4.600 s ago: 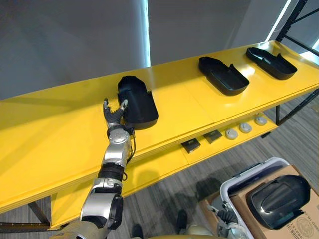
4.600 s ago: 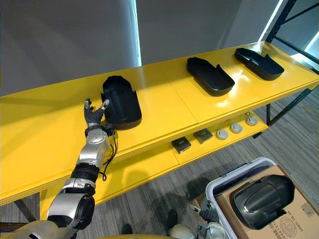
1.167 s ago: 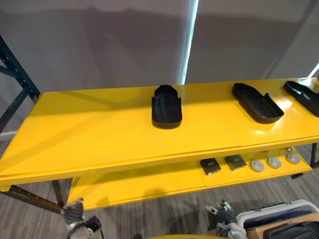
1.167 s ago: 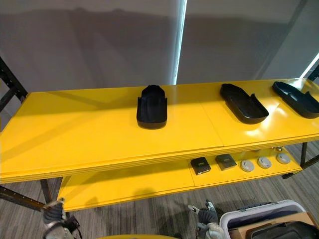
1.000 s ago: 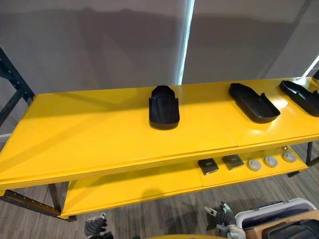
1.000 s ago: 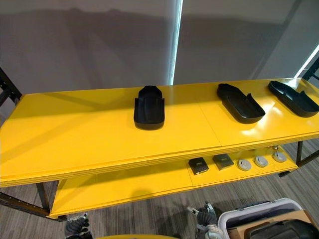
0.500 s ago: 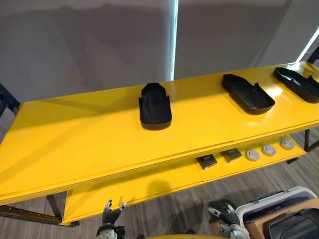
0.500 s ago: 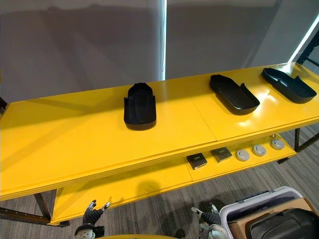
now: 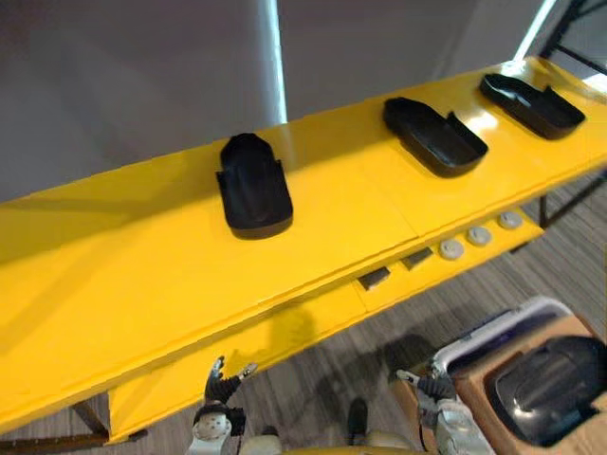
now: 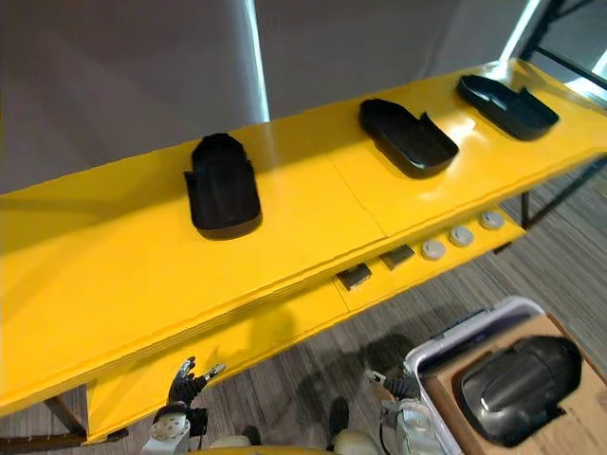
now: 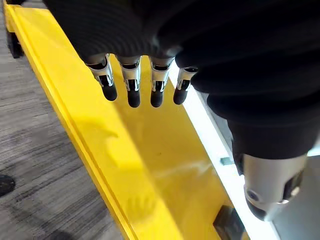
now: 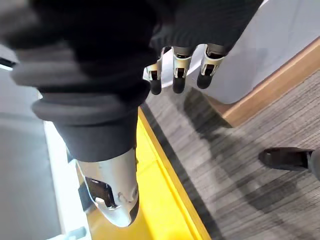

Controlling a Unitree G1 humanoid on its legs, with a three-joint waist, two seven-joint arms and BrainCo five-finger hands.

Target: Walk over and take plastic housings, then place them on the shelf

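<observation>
Three black plastic housings lie on the yellow shelf top [image 9: 123, 284]: one at the left [image 9: 252, 185], one in the middle [image 9: 433, 135], one at the far right [image 9: 529, 104]. A fourth housing [image 9: 547, 387] rests on a cardboard box at the lower right. My left hand [image 9: 222, 387] hangs low in front of the lower shelf, open and empty, its fingers [image 11: 132, 92] straight over the yellow board. My right hand [image 9: 434, 391] is beside the white bin, and its fingers [image 12: 177, 75] are relaxed with nothing in them.
On the lower shelf [image 9: 237, 355] lie two small dark boxes [image 9: 376, 278] and three grey discs [image 9: 451, 249]. A white bin [image 9: 488, 330] holds the cardboard box [image 9: 479, 403] on the grey floor. A grey wall stands behind the shelf.
My left hand left the left housing on the shelf top and dropped below the front edge. The camera has swung, bringing the box with its housing back into view.
</observation>
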